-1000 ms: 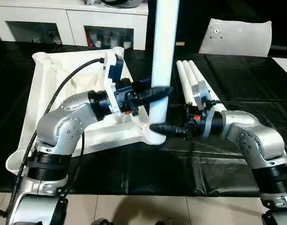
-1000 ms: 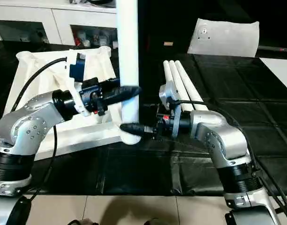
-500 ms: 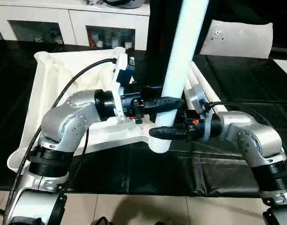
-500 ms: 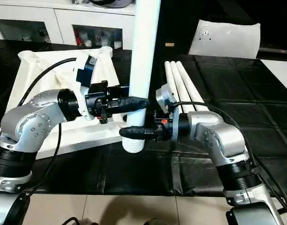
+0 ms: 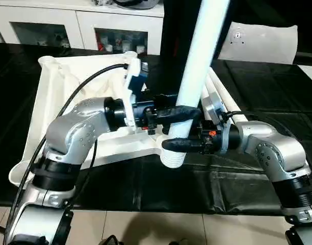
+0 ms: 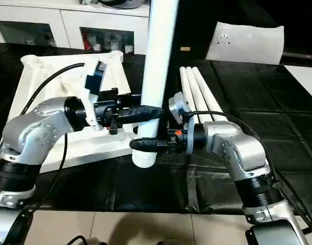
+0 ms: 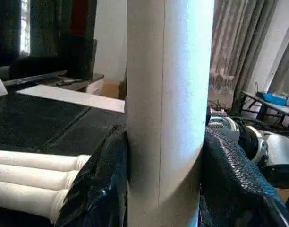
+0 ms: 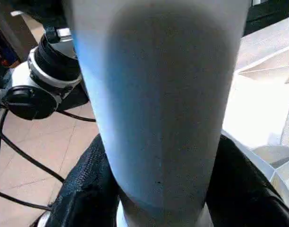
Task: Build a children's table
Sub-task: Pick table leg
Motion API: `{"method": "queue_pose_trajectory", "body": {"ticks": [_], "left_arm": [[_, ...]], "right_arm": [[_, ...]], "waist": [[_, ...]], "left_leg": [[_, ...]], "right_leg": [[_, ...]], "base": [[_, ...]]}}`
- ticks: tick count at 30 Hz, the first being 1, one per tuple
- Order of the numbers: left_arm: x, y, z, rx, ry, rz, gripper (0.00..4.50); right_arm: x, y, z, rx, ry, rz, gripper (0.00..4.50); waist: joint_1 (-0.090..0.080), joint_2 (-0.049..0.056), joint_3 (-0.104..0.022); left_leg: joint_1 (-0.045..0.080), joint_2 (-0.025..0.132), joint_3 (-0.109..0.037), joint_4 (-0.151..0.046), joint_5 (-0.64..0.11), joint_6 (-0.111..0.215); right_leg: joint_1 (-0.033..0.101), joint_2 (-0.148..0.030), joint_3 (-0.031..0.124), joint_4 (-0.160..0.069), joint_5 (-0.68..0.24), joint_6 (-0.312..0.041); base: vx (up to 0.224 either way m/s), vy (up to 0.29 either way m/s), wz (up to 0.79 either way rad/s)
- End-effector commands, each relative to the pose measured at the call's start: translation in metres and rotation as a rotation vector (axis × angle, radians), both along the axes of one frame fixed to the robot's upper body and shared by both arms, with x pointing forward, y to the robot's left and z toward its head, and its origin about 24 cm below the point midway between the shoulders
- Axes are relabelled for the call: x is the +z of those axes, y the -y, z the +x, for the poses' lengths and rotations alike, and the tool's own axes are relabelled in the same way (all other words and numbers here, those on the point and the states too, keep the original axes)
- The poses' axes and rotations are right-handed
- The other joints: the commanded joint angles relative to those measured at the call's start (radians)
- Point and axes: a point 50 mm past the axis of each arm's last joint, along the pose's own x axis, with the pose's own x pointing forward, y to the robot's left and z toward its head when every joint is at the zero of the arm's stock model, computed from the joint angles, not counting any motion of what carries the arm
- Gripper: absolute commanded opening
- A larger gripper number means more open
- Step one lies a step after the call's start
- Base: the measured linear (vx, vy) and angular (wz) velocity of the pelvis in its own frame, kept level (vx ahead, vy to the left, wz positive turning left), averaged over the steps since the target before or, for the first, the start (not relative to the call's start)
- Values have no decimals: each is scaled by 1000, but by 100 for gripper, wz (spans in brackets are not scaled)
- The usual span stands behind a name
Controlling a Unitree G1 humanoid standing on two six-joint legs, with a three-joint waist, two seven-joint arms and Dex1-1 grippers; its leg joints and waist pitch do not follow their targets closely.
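The white tabletop (image 5: pixel 54 97) lies underside up on the left of the black table, its ribs and round corner sockets showing. One long white leg (image 5: pixel 199 61) stands nearly upright and leans to the right, its ribbed lower end (image 5: pixel 171 159) hanging just off the tabletop's near right corner. My left gripper (image 5: pixel 182 112) is shut on this leg, with a black finger (image 7: pixel 102 184) pressed to each side. Just below, my right gripper (image 5: pixel 172 145) is shut on the same leg (image 8: pixel 158 109). Three more legs (image 6: pixel 197 89) lie side by side behind my right arm.
A stiff white panel stands at the back right, and a white strip (image 5: pixel 311 71) shows at the right edge. White cabinets (image 5: pixel 84 20) stand behind the table. The table's front edge runs above a tiled floor (image 5: pixel 146 227).
The leg was held upright in the air; it now leans right. My right gripper has closed on it. Little has moved in the last half second.
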Motion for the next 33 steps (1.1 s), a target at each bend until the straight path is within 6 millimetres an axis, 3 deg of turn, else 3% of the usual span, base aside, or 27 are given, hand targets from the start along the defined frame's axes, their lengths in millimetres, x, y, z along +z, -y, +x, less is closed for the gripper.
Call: {"method": "queue_pose_trajectory", "body": {"ticks": [1,2,4,10,12,13,14,16,20,22,24,25,26,28,29,32,33], "left_arm": [[6,5,-2,-21,18,15,220],[6,5,-2,-21,18,15,241],[11,6,-5,-21,11,-35,257],[13,7,-3,27,-42,-105,301],[16,8,-1,84,-95,-193,321],[16,8,-1,96,-107,-213,321],[16,8,-1,96,-107,-213,336],[21,7,3,171,-139,-307,350],[25,-3,14,330,-158,-420,386],[22,-11,20,421,-162,-429,390],[15,-19,27,531,-152,-391,405],[10,-27,32,624,-144,-345,416],[5,-32,35,698,-135,-304,416],[0,-39,38,787,-123,-240,437],[0,-39,38,787,-123,-240,445],[-8,-37,37,840,-50,-85,450],[-11,-25,31,782,14,12,450]], "right_arm": [[-1,-2,-1,10,-11,15,197],[-1,-2,-1,10,-11,15,197],[-4,-2,-2,-19,-12,37,196],[-7,-5,-3,-87,-4,89,193],[-10,-8,-2,-159,5,143,193],[-10,-9,-2,-174,4,154,193],[-10,-9,-2,-174,4,154,193],[-12,-11,0,-248,13,201,193],[-12,-11,7,-393,38,244,193],[-13,-11,11,-465,53,240,193],[-15,-11,15,-524,76,215,193],[-15,-12,17,-553,106,190,193],[-15,-12,18,-572,132,169,193],[-15,-14,19,-589,162,143,193],[-15,-14,19,-589,162,143,193],[-16,-18,19,-604,196,98,193],[-20,-22,20,-608,211,57,193]], "waist": [[5,1,-78],[4,0,-78],[8,7,-78],[13,2,-77],[12,17,-77],[16,30,-76],[14,19,-76],[15,26,-74],[11,21,-73],[7,24,-71],[4,31,-70],[3,30,-70],[3,38,-72],[1,33,-73],[0,37,-73],[0,31,-74],[2,36,-72]], "left_leg": [[3,43,1,-62,16,48],[3,42,2,-62,14,48],[4,43,0,-62,8,44],[4,42,0,-64,-16,30],[3,44,-1,-64,-35,12],[2,41,-4,-64,-44,6],[2,41,-3,-65,-57,5],[1,38,-4,-65,-62,7],[0,36,-5,-68,-91,1],[1,36,-6,-70,-107,-9],[4,37,-8,-74,-130,-17],[6,35,-8,-74,-138,-17],[8,40,-11,-75,-142,-23],[3,37,-10,-75,-132,-20],[3,38,-11,-75,-121,-18],[2,39,-11,-75,-110,-11],[4,41,-11,-77,-115,-9]], "right_leg": [[72,-76,46,-57,-20,-250],[71,-74,46,-59,-19,-250],[70,-74,46,-57,-8,-258],[72,-73,45,-62,-37,-253],[71,-75,46,-64,-38,-254],[71,-76,44,-64,-43,-256],[72,-74,43,-68,-47,-257],[73,-72,44,-71,-62,-253],[72,-68,41,-82,-154,-214],[68,-68,40,-87,-200,-189],[62,-64,39,-93,-242,-158],[62,-63,39,-93,-247,-154],[60,-65,39,-91,-231,-151],[65,-64,39,-88,-201,-151],[63,-65,40,-85,-178,-155],[63,-65,41,-83,-152,-164],[60,-68,41,-81,-158,-169]], "base": [[0,0,0],[0,0,0],[0,0,0],[0,0,0],[0,0,0],[0,0,0],[0,0,0],[0,0,0],[0,0,0],[0,0,0],[0,0,0],[0,0,0],[0,0,0],[0,0,0],[0,0,0],[0,0,0],[0,0,0]]}}
